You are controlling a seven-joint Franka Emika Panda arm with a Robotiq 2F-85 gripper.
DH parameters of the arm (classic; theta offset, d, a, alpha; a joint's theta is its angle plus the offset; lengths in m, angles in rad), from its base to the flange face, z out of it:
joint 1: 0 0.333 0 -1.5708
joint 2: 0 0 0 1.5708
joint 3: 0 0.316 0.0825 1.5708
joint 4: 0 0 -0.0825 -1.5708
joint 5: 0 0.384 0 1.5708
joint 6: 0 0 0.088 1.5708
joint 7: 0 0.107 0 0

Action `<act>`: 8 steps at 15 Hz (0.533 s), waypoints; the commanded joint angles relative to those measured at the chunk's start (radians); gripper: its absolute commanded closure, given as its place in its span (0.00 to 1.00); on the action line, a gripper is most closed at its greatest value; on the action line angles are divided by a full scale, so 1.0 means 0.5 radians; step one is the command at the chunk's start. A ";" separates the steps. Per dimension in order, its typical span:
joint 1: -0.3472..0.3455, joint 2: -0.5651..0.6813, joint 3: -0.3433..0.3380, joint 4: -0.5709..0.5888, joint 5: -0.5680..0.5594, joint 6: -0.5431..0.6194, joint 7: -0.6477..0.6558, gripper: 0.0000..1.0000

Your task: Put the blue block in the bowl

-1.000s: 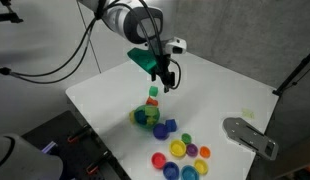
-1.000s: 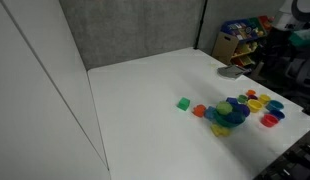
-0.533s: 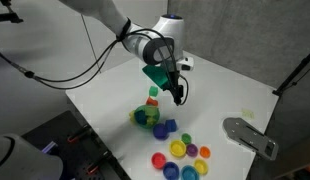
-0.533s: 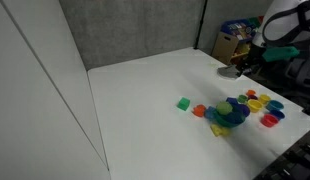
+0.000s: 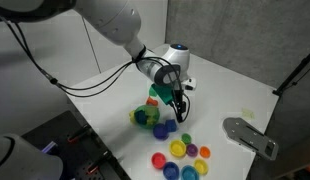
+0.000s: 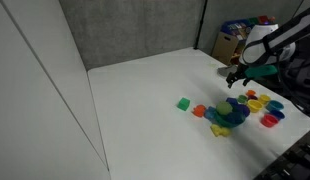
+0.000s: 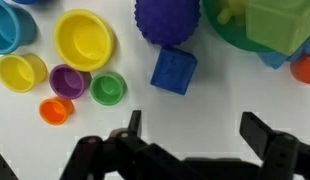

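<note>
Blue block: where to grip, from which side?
Top-down, pincer across the left and right faces of the blue block in the wrist view: both are clear, while the purple ball crowds its far edge. It sits slightly turned, so rotate to match.

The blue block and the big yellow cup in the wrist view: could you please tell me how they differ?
The blue block is dark blue; the big yellow cup is bright yellow. The block is a cube with flat faces, while the cup is round and hollow, open side up. The cup looks wider than the block. Both rest on the white table, outside the open end effector.
</note>
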 commanded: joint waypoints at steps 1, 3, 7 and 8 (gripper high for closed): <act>-0.020 0.214 -0.011 0.176 0.078 -0.003 0.075 0.00; -0.009 0.297 -0.034 0.211 0.094 0.019 0.116 0.00; 0.009 0.425 -0.073 0.250 0.096 0.118 0.200 0.00; 0.013 0.450 -0.078 0.254 0.100 0.155 0.220 0.00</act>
